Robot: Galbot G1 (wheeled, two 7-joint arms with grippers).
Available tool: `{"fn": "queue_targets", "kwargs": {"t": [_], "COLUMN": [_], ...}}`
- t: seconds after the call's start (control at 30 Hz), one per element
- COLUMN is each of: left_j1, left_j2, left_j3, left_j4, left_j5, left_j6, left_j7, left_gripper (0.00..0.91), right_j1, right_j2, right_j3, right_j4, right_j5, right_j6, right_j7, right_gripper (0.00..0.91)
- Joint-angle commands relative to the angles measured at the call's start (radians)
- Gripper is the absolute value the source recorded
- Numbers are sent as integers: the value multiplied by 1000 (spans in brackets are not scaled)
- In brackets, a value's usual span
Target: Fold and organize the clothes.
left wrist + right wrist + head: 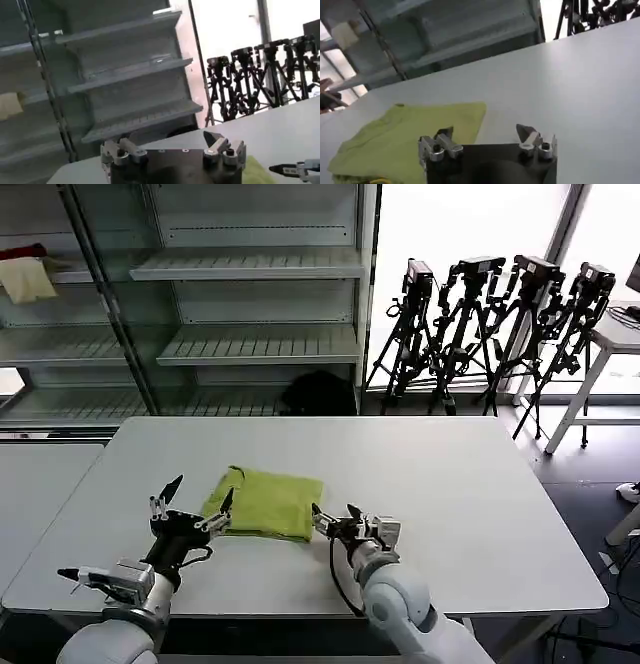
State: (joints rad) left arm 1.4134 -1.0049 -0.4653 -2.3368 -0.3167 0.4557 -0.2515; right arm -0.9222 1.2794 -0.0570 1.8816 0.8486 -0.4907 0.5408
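A lime-green T-shirt [265, 502] lies folded into a compact rectangle on the white table [460, 484], about midway between front and back and left of centre. My left gripper [200, 495] stands open at the shirt's left edge, with its fingers well above the table. At the shirt's right edge my right gripper [335, 515] is open and empty. In the right wrist view the shirt [405, 142] lies just beyond the spread right gripper [485, 133], under one fingertip. The left wrist view shows the left gripper [167, 142] open, a strip of the shirt [256, 171], and the other arm's finger [295, 170].
Grey metal shelving [250, 344] stands behind the table, with a pale cream cloth [26, 279] on a left shelf and a dark bundle [320, 394] at its foot. Camera tripods [490, 334] crowd the back right. A second table [40, 484] adjoins on the left.
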Motion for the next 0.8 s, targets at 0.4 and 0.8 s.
{"fn": "queue_targets", "kwargs": {"t": [0.4, 0.8], "left_j1": [23, 14], "left_j2": [-17, -15], "left_j3": [-19, -13], "left_j4": [22, 23], "left_j5": [4, 1], "left_j6": [-18, -20], "left_j7": [13, 17], "left_gripper": [907, 907], "right_j1": [84, 99], "right_j2": [64, 84], "right_j3": [-62, -71], "right_j4": [-96, -123], "right_j5": [24, 13], "right_j6": [-48, -36], "right_j7": [68, 62], "right_gripper": [504, 91]}}
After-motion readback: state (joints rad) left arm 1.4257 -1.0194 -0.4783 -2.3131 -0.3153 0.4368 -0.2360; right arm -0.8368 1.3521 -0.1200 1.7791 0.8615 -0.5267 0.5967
